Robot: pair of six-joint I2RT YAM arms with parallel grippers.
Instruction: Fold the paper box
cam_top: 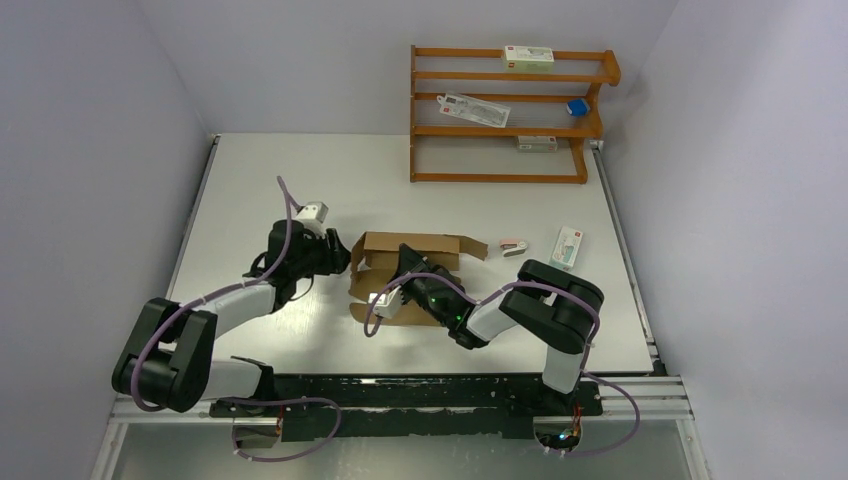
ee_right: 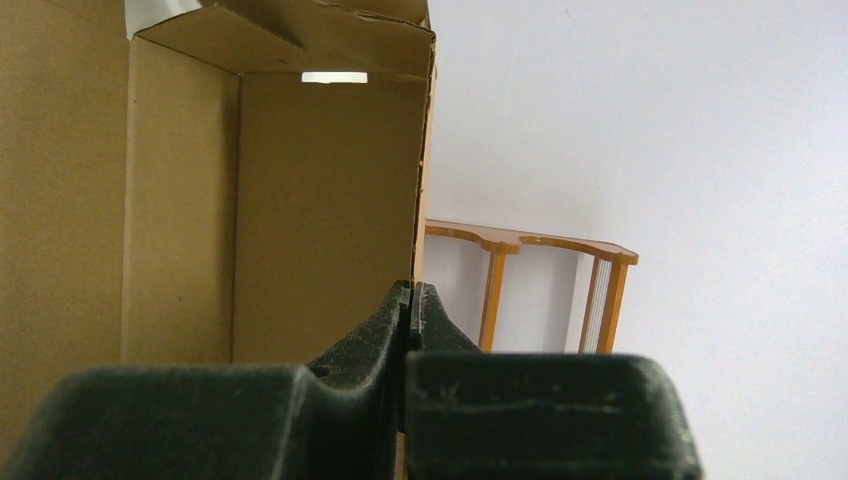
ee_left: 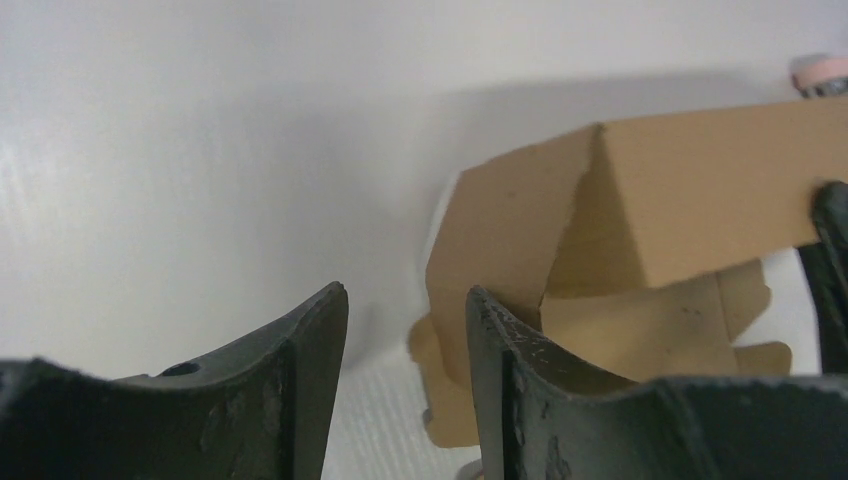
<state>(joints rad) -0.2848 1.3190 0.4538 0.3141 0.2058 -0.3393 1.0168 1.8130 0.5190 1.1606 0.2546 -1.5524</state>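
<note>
The paper box [cam_top: 415,252] is plain brown cardboard, partly raised into an open carton at the table's middle, with flaps spread at its left and right ends. My right gripper [cam_top: 405,265] reaches into it from the near side. In the right wrist view the gripper [ee_right: 410,292] is shut on the thin edge of an upright box wall [ee_right: 320,190]. My left gripper [cam_top: 338,255] sits just left of the box's left end. In the left wrist view it [ee_left: 407,300] is open and empty, and the box's end flap [ee_left: 505,230] stands just beyond its right finger [ee_left: 520,350].
A wooden shelf rack [cam_top: 510,178] stands at the back right with small white cartons on it; it also shows in the right wrist view [ee_right: 530,245]. A white carton [cam_top: 568,246] and a small pink-and-white item [cam_top: 512,246] lie right of the box.
</note>
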